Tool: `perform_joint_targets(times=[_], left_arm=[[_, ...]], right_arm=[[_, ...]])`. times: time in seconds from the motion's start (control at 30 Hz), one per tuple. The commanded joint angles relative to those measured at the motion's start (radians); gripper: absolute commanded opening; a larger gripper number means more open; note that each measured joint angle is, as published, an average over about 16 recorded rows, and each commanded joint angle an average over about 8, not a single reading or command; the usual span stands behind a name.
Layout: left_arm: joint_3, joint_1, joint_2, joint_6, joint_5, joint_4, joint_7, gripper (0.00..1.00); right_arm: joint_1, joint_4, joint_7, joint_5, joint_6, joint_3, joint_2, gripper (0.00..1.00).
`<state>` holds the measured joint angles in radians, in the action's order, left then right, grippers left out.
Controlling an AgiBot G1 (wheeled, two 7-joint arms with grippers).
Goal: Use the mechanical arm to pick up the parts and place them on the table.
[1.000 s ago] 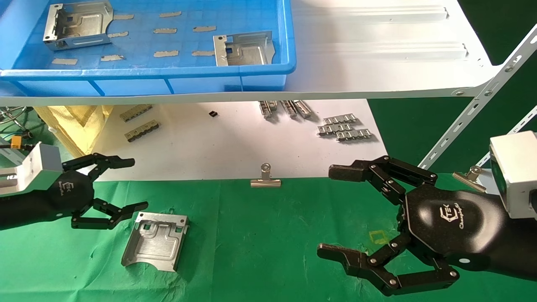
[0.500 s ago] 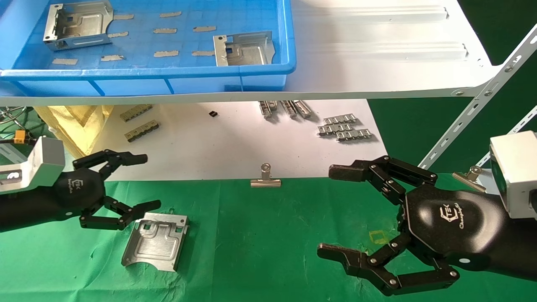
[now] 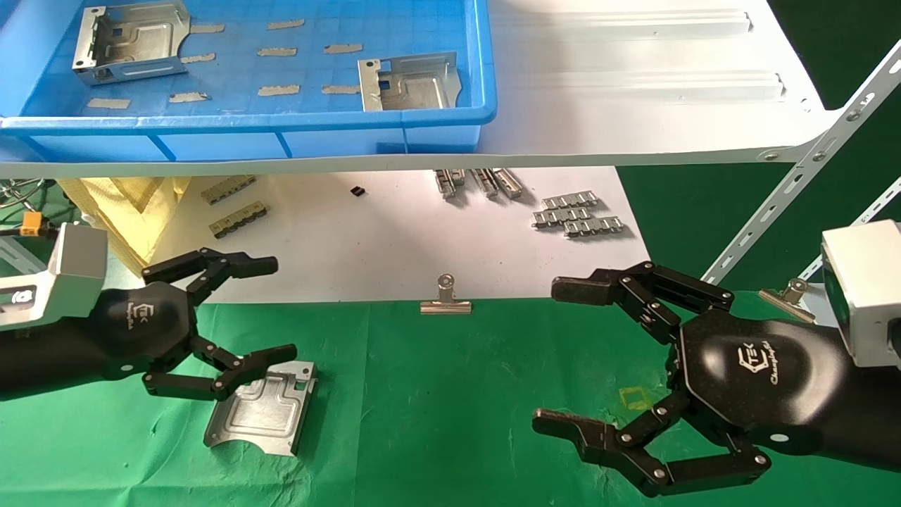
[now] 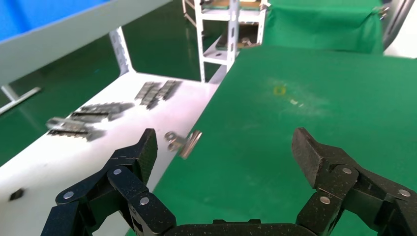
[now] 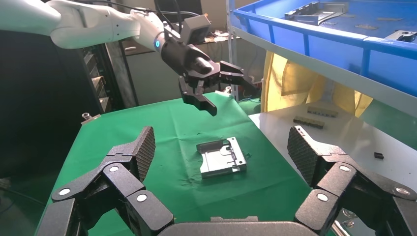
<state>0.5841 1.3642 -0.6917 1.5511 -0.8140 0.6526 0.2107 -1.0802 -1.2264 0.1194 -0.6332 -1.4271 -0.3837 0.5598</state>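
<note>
One silvery part (image 3: 262,410) lies flat on the green table (image 3: 457,394); it also shows in the right wrist view (image 5: 222,157). Two more parts (image 3: 130,42) (image 3: 408,83) rest in the blue bin (image 3: 246,123) on the shelf. My left gripper (image 3: 281,308) is open and empty. Its lower finger crosses the lying part's far left corner in the head view. The right wrist view shows this left gripper (image 5: 228,93) raised above the cloth, clear of the part. My right gripper (image 3: 547,355) hovers open and empty over the table's right side.
A white shelf (image 3: 633,105) carrying the bin overhangs the back. Beneath it a white sheet (image 3: 387,239) holds small grey ridged strips (image 3: 577,215). Binder clips (image 3: 445,299) sit at the cloth's far edge. Slotted shelf struts (image 3: 774,204) stand at the right.
My left gripper has moved to the right and a little upward, still open, so its lower finger now overlaps the part's corner. The right gripper and the parts have not moved.
</note>
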Motion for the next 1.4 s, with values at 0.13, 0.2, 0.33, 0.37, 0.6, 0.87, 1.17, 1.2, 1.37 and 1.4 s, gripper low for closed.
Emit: perform_joint_targets(times=[0.13,0.2,0.33,0.37,0.6,0.87,1.17,1.2,1.37,1.4], left_arm=[[-0.046,-0.044,0.012,-0.008,0.013,0.095,-0.06,1.0],[-0.064,-0.061,0.017,-0.012,0.018,0.133,-0.084,1.0],[-0.101,-0.096,0.027,-0.018,0.028,0.209,-0.132,1.0],[-0.11,-0.105,0.029,-0.02,0.03,0.228,-0.144,1.0],[-0.174,-0.165,0.046,-0.032,0.048,0.361,-0.227,1.0],[-0.247,-0.235,0.065,-0.045,0.068,0.513,-0.323,1.0],[-0.314,-0.299,0.083,-0.056,0.087,0.651,-0.407,1.0],[-0.317,-0.302,0.084,-0.057,0.088,0.658,-0.41,1.0],[-0.322,-0.306,0.086,-0.058,0.09,0.665,-0.411,1.0],[-0.321,-0.305,0.085,-0.058,0.09,0.662,-0.41,1.0]], right_arm=[[0.0,0.0,0.0,0.0,0.0,0.0,0.0,1.0],[0.0,0.0,0.0,0.0,0.0,0.0,0.0,1.0],[0.0,0.0,0.0,0.0,0.0,0.0,0.0,1.0],[0.0,0.0,0.0,0.0,0.0,0.0,0.0,1.0],[0.0,0.0,0.0,0.0,0.0,0.0,0.0,1.0],[0.0,0.0,0.0,0.0,0.0,0.0,0.0,1.0],[0.0,0.0,0.0,0.0,0.0,0.0,0.0,1.0],[0.0,0.0,0.0,0.0,0.0,0.0,0.0,1.0],[0.0,0.0,0.0,0.0,0.0,0.0,0.0,1.0],[0.0,0.0,0.0,0.0,0.0,0.0,0.0,1.0]])
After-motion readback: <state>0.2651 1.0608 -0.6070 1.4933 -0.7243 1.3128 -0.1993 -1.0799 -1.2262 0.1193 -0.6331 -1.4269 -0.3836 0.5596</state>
